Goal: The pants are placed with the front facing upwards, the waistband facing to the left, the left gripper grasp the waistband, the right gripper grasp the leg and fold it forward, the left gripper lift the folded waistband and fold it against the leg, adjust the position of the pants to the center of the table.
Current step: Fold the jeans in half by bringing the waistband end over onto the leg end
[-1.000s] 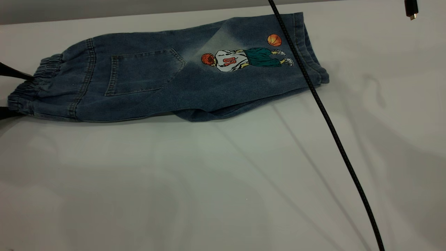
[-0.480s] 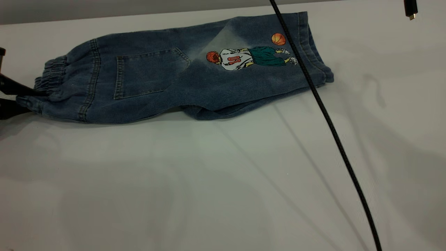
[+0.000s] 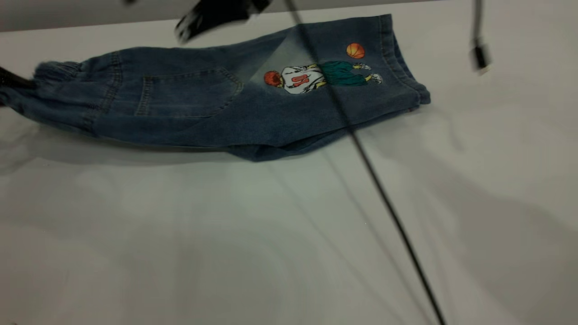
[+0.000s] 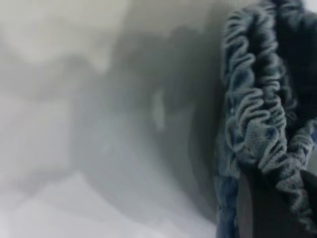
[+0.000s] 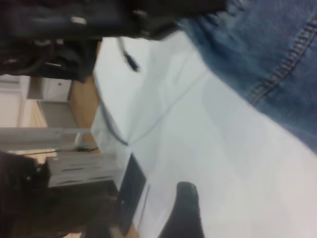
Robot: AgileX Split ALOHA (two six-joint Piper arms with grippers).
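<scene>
The pants (image 3: 235, 99) are lying along the far edge of the table (image 3: 226, 234), long axis running left to right, the leg (image 3: 361, 85) hem pointing right. The left gripper (image 3: 11, 81) is pinching the waistband (image 3: 54, 70) at the far left, raising that end slightly. The fold therefore calls for travel rightward along this axis. Whether the right gripper (image 5: 185, 208) is spread cannot be told; it is hanging beside denim.
</scene>
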